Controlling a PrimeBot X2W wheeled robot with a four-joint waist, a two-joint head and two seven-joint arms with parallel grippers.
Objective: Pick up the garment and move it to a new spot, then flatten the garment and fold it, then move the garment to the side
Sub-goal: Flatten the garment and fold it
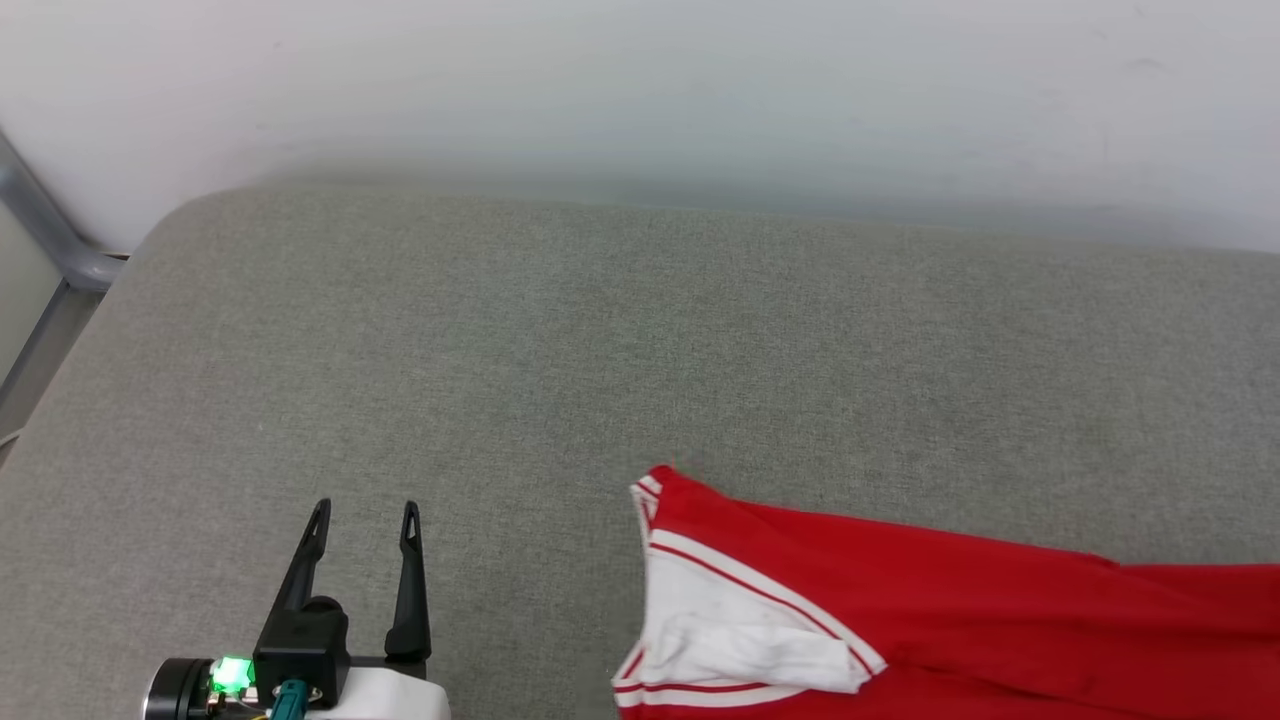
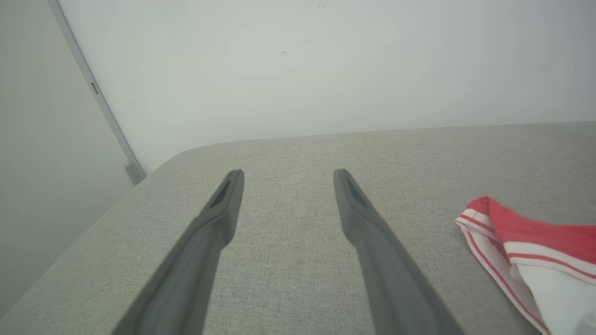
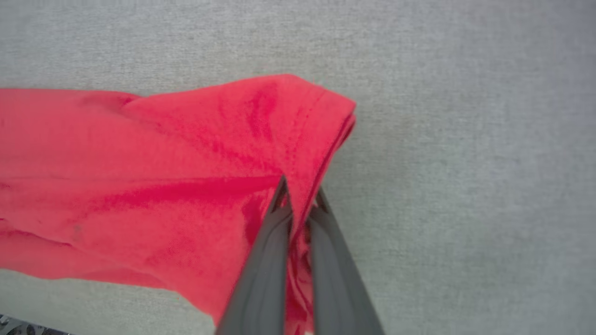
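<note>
The garment (image 1: 960, 610) is a red jersey with a white panel and red-and-white striped trim, lying folded into a long strip at the lower right of the grey padded surface. Its striped end (image 2: 517, 251) shows at the right of the left wrist view. In the right wrist view my right gripper (image 3: 300, 195) is shut on a fold of the garment (image 3: 186, 186) near its hemmed red edge. My left gripper (image 1: 365, 515) stands open at the lower left, well to the left of the garment, with nothing between its fingers (image 2: 223, 204).
The grey padded surface (image 1: 560, 350) stretches back to a pale wall (image 1: 640, 90). Its rounded corner is at the far left, beside a metal frame bar (image 1: 45, 235). Bare fabric lies to the left of and behind the garment.
</note>
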